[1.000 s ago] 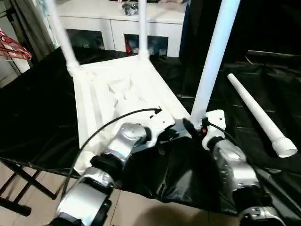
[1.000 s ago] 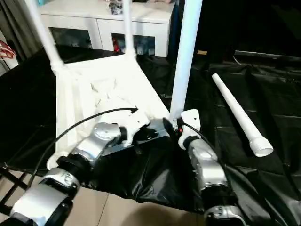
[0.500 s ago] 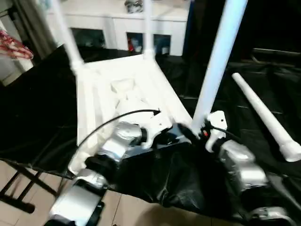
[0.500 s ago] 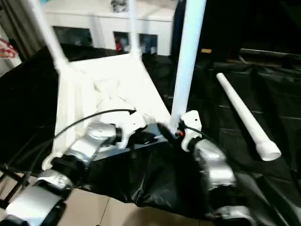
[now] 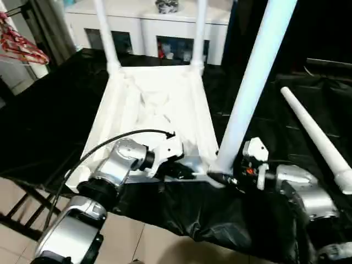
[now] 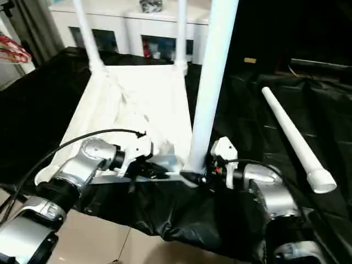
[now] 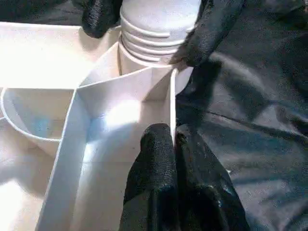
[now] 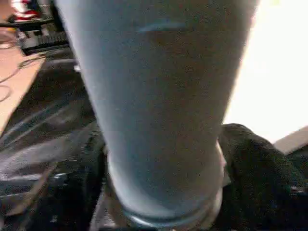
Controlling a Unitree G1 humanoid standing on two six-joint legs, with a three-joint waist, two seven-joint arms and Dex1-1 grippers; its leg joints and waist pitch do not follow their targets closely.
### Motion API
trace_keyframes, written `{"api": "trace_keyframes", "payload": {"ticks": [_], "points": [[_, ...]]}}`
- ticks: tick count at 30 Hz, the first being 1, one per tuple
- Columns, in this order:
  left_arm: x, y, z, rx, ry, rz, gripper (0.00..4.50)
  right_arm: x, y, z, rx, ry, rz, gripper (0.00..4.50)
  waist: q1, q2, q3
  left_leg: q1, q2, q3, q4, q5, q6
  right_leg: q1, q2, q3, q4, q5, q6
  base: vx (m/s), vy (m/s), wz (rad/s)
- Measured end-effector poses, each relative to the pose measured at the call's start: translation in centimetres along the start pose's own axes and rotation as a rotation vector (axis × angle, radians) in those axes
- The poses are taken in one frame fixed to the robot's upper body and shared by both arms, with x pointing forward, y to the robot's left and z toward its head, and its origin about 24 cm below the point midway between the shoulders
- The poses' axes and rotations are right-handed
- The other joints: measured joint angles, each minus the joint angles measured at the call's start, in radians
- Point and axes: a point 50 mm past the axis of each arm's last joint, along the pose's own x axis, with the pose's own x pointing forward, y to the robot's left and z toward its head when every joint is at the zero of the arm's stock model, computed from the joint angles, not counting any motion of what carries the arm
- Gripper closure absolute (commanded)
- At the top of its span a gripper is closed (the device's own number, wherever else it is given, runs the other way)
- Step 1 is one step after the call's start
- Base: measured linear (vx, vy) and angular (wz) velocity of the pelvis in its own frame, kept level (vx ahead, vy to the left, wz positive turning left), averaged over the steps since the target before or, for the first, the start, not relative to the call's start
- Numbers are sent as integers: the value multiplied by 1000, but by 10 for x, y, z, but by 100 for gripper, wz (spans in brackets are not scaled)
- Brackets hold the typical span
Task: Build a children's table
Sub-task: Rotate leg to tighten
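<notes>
The children's table top (image 5: 159, 104) lies upside down on black cloth, ribbed underside up. Two legs (image 5: 107, 38) (image 5: 199, 33) stand in its far corners. A third leg (image 5: 250, 93) stands in the near right corner socket. A fourth leg (image 5: 316, 137) lies loose on the cloth to the right. My left gripper (image 7: 173, 144) is shut on the thin rim wall of the top, just beside that near socket. My right gripper (image 5: 220, 177) reaches in from the right. Its fingers (image 7: 209, 33) lie against both sides of the third leg's ribbed base (image 7: 154, 33).
A white cabinet (image 5: 148, 25) with glass doors stands behind the work. Red hangers (image 5: 22, 47) hang at the far left. The black cloth (image 5: 49, 115) drapes over the near edge of the work surface, with tiled floor (image 5: 16, 242) and a folding stand below at the left.
The camera has shifted. My right forearm has turned to reach in more level from the right, fingers still at the near leg's base. The left gripper keeps its hold on the rim.
</notes>
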Motion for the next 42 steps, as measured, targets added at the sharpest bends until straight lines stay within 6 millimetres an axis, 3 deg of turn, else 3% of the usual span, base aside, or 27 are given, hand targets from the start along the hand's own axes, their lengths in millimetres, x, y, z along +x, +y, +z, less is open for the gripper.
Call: {"api": "trace_keyframes", "payload": {"ticks": [8, 12, 17, 24, 26, 30, 38, 41, 42], "points": [[3, 0, 1, 1, -6, 6, 450, 4, 2, -1, 7, -11, 2, 170, 1, 0, 0, 0, 0, 0, 0, 0, -1, 0, 0, 0, 0, 0, 0, 0, 0, 0], [17, 6, 5, -5, -29, 146, 450, 8, -3, -7, 62, -92, -225, 175, -3, 2, -1, 3, 0, 0, 1, -3, -5, 3, -1, 2, 0, 1, -1, 0, 0, 0], [38, 11, 14, -47, -66, 290, 450, 15, -14, -12, 139, -174, -523, 176, -21, -2, 1, 5, -1, -1, 0, -3, -6, 3, -1, 2, 0, 1, 1, 0, 0, 0], [59, 13, 26, -87, -74, 410, 450, 27, -20, -10, 197, -224, -786, 177, -31, -1, 0, 2, -1, -1, -2, -3, -5, 4, 0, 2, -1, 1, 1, 0, 0, 0], [62, 13, 27, -90, -75, 423, 450, 30, -19, -10, 200, -229, -830, 121, -32, 1, -1, 2, -1, -1, -1, -3, -5, 5, 0, 2, -1, 1, 1, 0, 0, 0], [65, 13, 28, -85, -74, 423, 450, 34, -18, -8, 225, -267, -864, 71, -33, 6, -3, 1, -2, -1, -1, -3, -5, 5, 0, 3, -2, 1, 1, 0, 0, 0], [68, 14, 32, -57, -78, 410, 450, 16, -14, -10, 181, -254, -822, 54, -28, 9, -2, 1, -2, -1, -1, -2, -4, 3, -1, 3, -2, 1, 2, 0, 0, 0], [70, 14, 34, -45, -78, 410, 450, -13, -10, -15, 147, -206, -741, 54, -23, 8, -1, -1, -2, -1, -1, -1, -2, 3, -2, 3, -3, 0, 3, 0, 0, 0], [69, 15, 34, -41, -78, 415, 422, -25, -7, -17, 136, -185, -696, 51, -24, 7, 0, -2, -2, 0, -1, 0, 0, 3, -2, 3, -3, 0, 4, 0, 0, 0]]}}
